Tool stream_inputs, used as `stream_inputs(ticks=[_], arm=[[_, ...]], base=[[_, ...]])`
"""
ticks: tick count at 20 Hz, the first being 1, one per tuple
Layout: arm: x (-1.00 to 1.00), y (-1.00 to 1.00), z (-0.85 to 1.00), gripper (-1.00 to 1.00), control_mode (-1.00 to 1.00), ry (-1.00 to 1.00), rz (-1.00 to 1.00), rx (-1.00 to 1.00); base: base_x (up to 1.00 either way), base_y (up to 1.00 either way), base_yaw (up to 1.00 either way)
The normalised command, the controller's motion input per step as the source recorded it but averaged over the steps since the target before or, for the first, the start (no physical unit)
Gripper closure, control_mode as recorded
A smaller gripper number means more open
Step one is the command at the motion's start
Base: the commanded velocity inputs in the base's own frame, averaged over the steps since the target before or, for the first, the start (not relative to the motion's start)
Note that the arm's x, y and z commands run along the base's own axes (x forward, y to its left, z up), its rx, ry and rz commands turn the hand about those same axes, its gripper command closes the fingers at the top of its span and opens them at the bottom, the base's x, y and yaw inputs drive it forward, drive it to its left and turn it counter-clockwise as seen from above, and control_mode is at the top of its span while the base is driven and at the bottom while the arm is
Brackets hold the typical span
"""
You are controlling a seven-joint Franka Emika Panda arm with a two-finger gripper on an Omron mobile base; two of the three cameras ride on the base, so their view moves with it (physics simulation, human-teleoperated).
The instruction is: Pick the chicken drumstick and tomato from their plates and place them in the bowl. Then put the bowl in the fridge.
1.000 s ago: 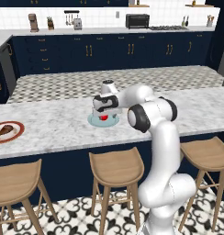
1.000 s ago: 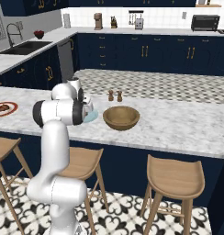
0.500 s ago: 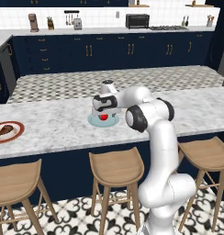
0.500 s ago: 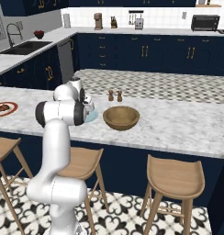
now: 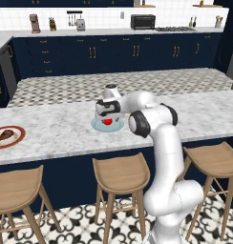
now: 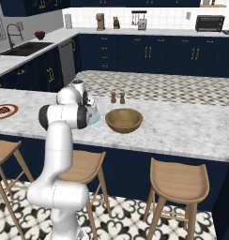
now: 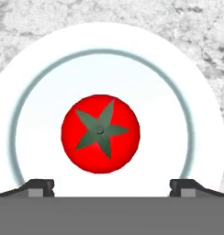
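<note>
At the far left of the marbled desk [image 5: 56, 131], the brown chicken drumstick [image 5: 4, 137] lies on its red-rimmed plate [image 5: 18, 138], well apart from the arm and probably waiting its turn. Further right, the pincer [image 5: 104, 113] hangs low beside the tomato [image 7: 100, 133] with its tips spread wide off to one side, not yet lined up around it. The tomato is smooth, round and bright red with a dark green star-shaped calyx, sitting at the centre of the glossy pale blue plate [image 7: 196, 119]. Right of that stands the deep, rounded wooden bowl [image 6: 124, 120], empty and near enough for a short carry.
</note>
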Motion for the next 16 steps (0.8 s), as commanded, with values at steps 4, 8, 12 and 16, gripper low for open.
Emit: stream_inputs(ticks=[4, 8, 12, 16], arm=[[0.36, 0.12, -0.08, -1.00, -1.00, 0.00, 0.00, 0.00], [0.36, 0.16, -0.11, -1.00, -1.00, 0.00, 0.00, 0.00], [0.34, 0.03, -0.10, -1.00, -1.00, 0.00, 0.00, 0.00], [-0.39, 0.00, -0.01, 1.00, -1.00, 0.02, -0.04, 0.00]], base=[[0.00, 0.00, 0.00], [0.00, 0.00, 0.00], [0.00, 0.00, 0.00], [0.00, 0.00, 0.00]])
